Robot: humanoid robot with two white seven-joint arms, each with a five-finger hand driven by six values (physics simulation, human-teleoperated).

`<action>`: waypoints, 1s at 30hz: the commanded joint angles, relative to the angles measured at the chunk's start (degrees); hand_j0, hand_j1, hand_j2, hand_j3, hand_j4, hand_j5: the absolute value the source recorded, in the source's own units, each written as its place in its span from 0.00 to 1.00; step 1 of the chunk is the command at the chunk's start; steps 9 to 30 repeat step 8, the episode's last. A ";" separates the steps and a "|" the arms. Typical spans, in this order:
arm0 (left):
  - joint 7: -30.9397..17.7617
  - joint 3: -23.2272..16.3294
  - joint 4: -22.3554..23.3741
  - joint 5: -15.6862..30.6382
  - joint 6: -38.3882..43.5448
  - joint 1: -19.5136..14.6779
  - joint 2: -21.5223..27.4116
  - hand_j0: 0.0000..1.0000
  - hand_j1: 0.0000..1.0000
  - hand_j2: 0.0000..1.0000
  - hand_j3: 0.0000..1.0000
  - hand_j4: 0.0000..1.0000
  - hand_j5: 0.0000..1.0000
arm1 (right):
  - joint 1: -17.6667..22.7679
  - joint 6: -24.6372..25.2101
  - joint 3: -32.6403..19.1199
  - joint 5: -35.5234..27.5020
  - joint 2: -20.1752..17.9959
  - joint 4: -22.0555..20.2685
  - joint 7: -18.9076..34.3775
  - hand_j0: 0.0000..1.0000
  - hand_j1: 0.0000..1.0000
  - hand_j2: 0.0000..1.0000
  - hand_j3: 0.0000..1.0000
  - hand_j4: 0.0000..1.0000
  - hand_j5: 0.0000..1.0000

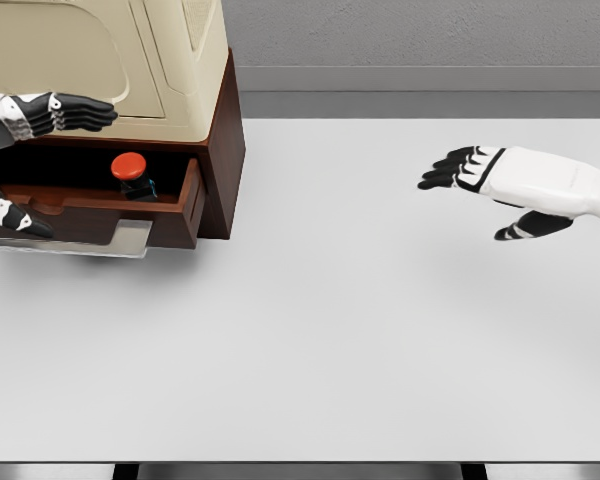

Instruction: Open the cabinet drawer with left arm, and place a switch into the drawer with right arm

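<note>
At the left edge of the frame the left hand point(42, 114) reaches out with fingers extended, holding nothing, above the open drawer point(170, 205) of the cabinet point(220, 150). The red-capped switch point(132, 175) lies inside the drawer, lower right of that hand. Far right over the desk point(360, 330), the right hand point(475, 170) hovers released, well apart from the switch.

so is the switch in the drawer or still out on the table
In. The switch, with its red button on top, sits inside the open drawer of the cabinet.

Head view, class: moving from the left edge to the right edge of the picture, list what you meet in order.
Left hand → red-topped switch lying in the open drawer → brown side wall of the cabinet → bare white table → right hand, fingers spread and holding nothing.
</note>
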 commanded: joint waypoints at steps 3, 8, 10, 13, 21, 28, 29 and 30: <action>0.01 -0.65 -0.02 0.01 0.06 0.02 -0.72 1.00 1.00 1.00 1.00 1.00 1.00 | 0.09 0.19 -0.83 -0.53 -0.10 0.12 -0.03 1.00 1.00 1.00 1.00 1.00 1.00; 0.01 -0.65 -0.02 -0.16 0.06 0.54 -0.80 1.00 1.00 1.00 1.00 1.00 1.00 | 0.00 0.19 -0.75 -0.53 -0.01 0.12 -0.03 1.00 1.00 1.00 1.00 1.00 1.00; 0.01 -0.65 -0.02 -0.16 0.06 0.54 -0.80 1.00 1.00 1.00 1.00 1.00 1.00 | 0.00 0.19 -0.75 -0.53 -0.01 0.12 -0.03 1.00 1.00 1.00 1.00 1.00 1.00; 0.01 -0.65 -0.02 -0.16 0.06 0.54 -0.80 1.00 1.00 1.00 1.00 1.00 1.00 | 0.00 0.19 -0.75 -0.53 -0.01 0.12 -0.03 1.00 1.00 1.00 1.00 1.00 1.00; 0.01 -0.65 -0.02 -0.16 0.06 0.54 -0.80 1.00 1.00 1.00 1.00 1.00 1.00 | 0.00 0.19 -0.75 -0.53 -0.01 0.12 -0.03 1.00 1.00 1.00 1.00 1.00 1.00; 0.01 -0.65 -0.02 -0.16 0.06 0.54 -0.80 1.00 1.00 1.00 1.00 1.00 1.00 | 0.00 0.19 -0.75 -0.53 -0.01 0.12 -0.03 1.00 1.00 1.00 1.00 1.00 1.00; 0.01 -0.65 -0.02 -0.16 0.06 0.54 -0.80 1.00 1.00 1.00 1.00 1.00 1.00 | 0.00 0.19 -0.75 -0.53 -0.01 0.12 -0.03 1.00 1.00 1.00 1.00 1.00 1.00; 0.01 -0.65 -0.02 -0.16 0.06 0.54 -0.80 1.00 1.00 1.00 1.00 1.00 1.00 | 0.00 0.19 -0.75 -0.53 -0.01 0.12 -0.03 1.00 1.00 1.00 1.00 1.00 1.00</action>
